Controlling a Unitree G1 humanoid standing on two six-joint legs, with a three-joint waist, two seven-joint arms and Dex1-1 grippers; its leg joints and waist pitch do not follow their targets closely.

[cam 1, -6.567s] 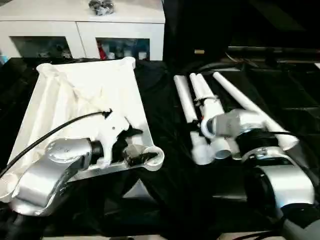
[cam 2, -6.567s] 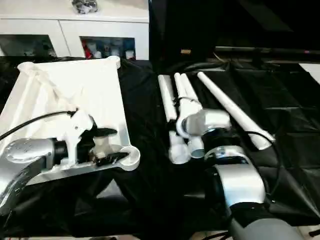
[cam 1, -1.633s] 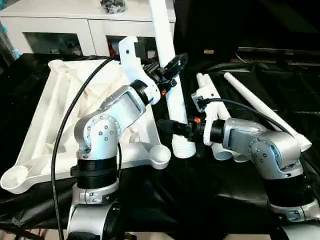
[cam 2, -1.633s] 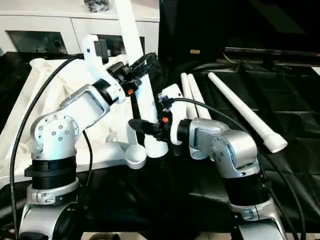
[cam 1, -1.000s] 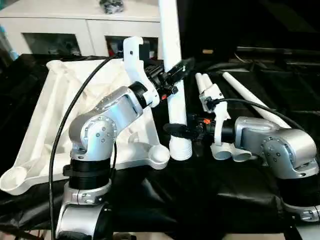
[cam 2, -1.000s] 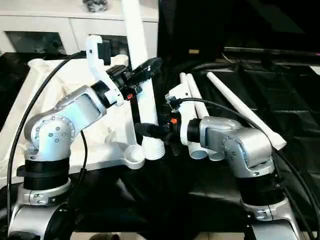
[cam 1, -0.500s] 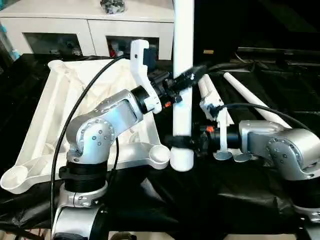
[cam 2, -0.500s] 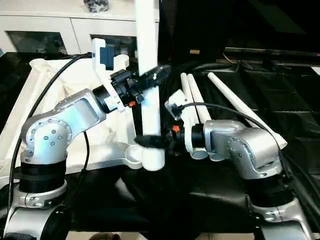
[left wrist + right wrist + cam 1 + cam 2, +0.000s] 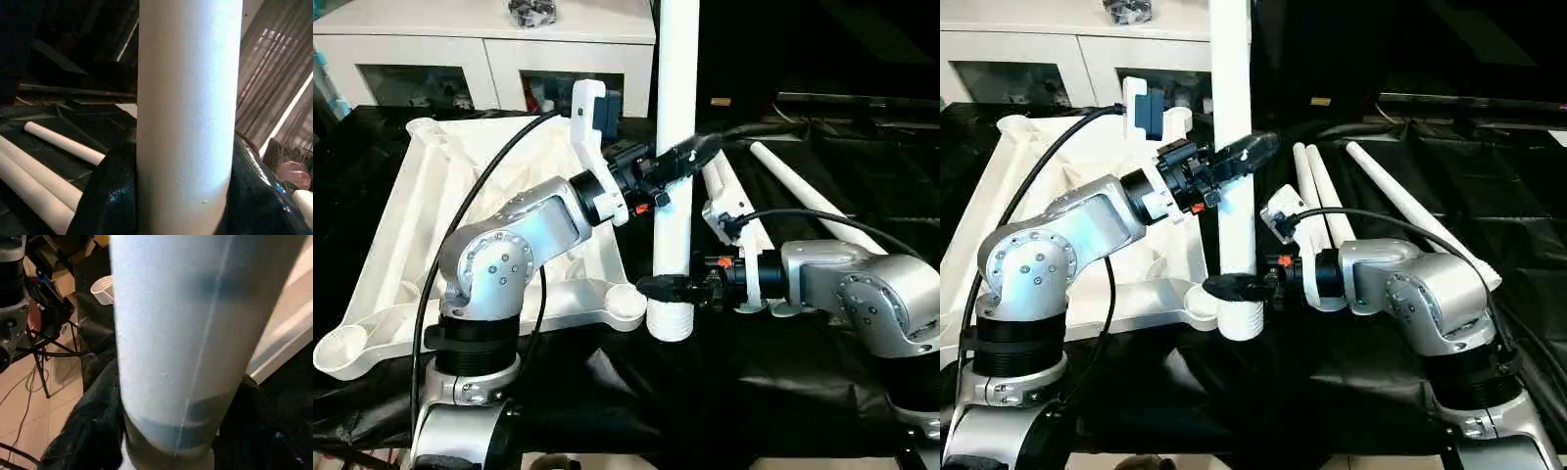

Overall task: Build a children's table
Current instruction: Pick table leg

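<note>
We hold one upright leg [image 9: 673, 147] in both grippers (left [image 9: 677, 160], right [image 9: 668, 288]); three legs [image 9: 803, 211] lie beside one tabletop [image 9: 440, 211].

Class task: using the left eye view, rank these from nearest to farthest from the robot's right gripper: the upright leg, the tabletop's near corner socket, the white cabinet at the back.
1. Upright leg: between the jaws of the right gripper, near its ribbed lower end.
2. Near corner socket: just beside the gripper, toward the robot's left.
3. White cabinet: far back, behind the tabletop.
</note>
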